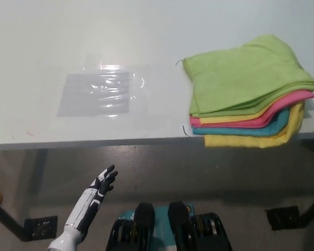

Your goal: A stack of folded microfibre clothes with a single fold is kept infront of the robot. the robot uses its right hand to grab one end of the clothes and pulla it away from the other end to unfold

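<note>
Resting below the table while the cloth stack lies opened

Hanging at the lower left, under the front edge of the table (36, 21), the white left hand (103, 182) has its fingers spread and holds nothing. It sits well apart from the cloths, which suits a task given to the other arm: down there it cannot snag the fabric or block the view.

Further along the tabletop lies a clear plastic sheet (97, 94), flat and glinting under the light, near the front edge and well apart from the cloths. It seems to play no part in the unfolding.

Toward the right sits the stack of microfibre cloths (251, 102), close to the front edge, with the lowest yellow layer poking slightly over it. The green cloth (246, 76) on top lies spread broad and fairly flat, with soft ripples near its right side, and covers most of the pile. Beneath it, pink, yellow and teal edges fan out in steps. That spread suggests the top cloth is already opened, though whether any fold is left underneath cannot be told from above.

The black right hand does not show anywhere, so the state of its fingers cannot be told. Being placed on the right, the stack lies within easy reach of that arm.
</note>
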